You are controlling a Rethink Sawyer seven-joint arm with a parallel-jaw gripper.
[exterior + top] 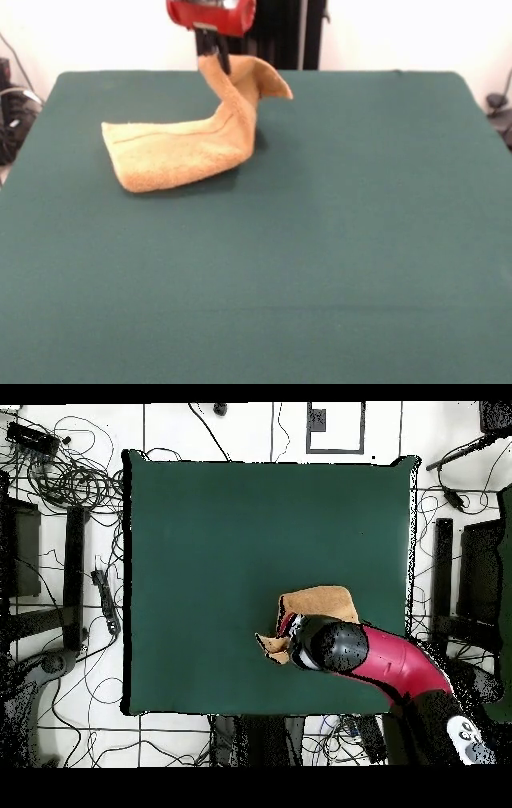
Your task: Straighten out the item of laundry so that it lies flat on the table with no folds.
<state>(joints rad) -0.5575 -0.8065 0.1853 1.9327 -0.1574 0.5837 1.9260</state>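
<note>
The towel (188,144), a small golden-tan piece of terry cloth, is half lifted off a dark green surface (320,264). In the front view, one end of it lies on the green cloth as a flat, doubled lobe toward the left. From there the fabric rises in a curving column up to the claw (214,54). A line of stitching or a woven band runs along the length of the lying part and up the rising part. At the top, a loose corner of the towel flops over to the right in a pointed flap, hanging free in the air.

The claw comes down from a red housing at the top edge of the front view. Its dark fingers are pinched together on the upper part of the towel, holding that end raised above the surface. The towel sits in the far, left-of-centre part of the surface in this view, with wide bare green cloth in front of it and to the right.

In the overhead view, the red and black arm (390,659) reaches in from the lower right and covers much of the towel (322,601). A tan patch shows just above the arm's rounded black end, and a small tan corner pokes out at its left. The towel is in the lower right quarter of the surface (200,534) here. Around the surface, many black cables (70,474) lie on a pale floor.
</note>
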